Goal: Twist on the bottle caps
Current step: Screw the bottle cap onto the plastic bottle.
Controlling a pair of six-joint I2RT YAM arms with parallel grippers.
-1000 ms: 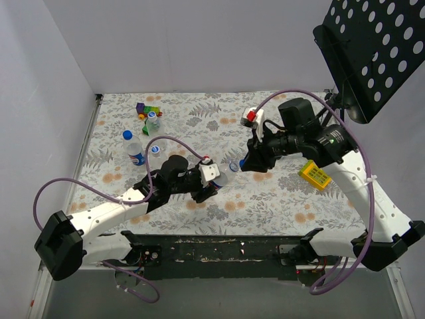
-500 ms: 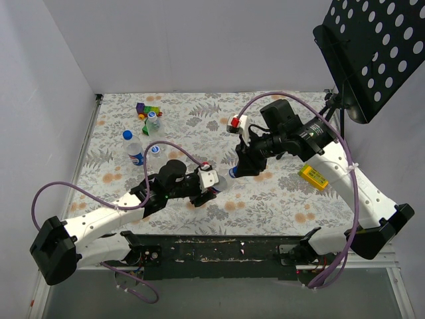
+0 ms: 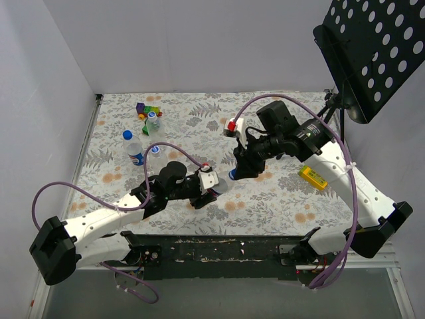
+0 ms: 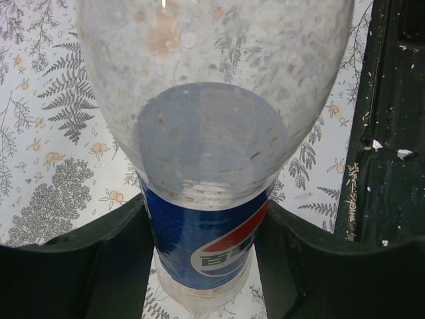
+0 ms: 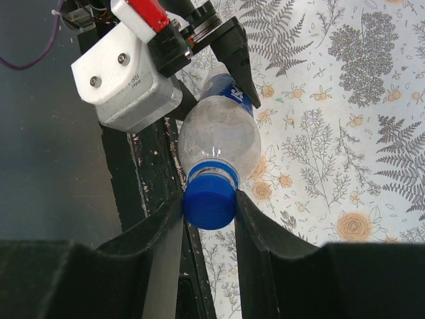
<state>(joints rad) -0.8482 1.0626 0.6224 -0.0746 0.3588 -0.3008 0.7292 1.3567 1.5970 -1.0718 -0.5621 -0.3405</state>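
A clear bottle [image 4: 206,133] with a blue Pepsi label is held tilted above the table, and my left gripper [image 4: 204,222] is shut on its labelled body. In the top view the left gripper [image 3: 210,189] sits at centre front, the bottle [image 3: 220,183] pointing right. A blue bottle cap [image 5: 210,203] sits on that bottle's [image 5: 219,136] neck, and my right gripper [image 5: 209,207] is shut on the cap from both sides. From above, the right gripper [image 3: 234,174] meets the cap [image 3: 232,175] at the bottle's mouth. A capped bottle [image 3: 135,150] stands at the left.
Another small bottle [image 3: 154,123] stands by multicoloured toy blocks [image 3: 147,109] at the back left. Another bottle with a blue cap [image 3: 155,149] stands near the standing bottle. A yellow block [image 3: 313,176] lies on the right. A black perforated stand [image 3: 372,46] overhangs the back right corner.
My right gripper has moved left and forward with the blue cap until it meets the mouth of the bottle. The left arm moved slightly toward the front with the bottle.
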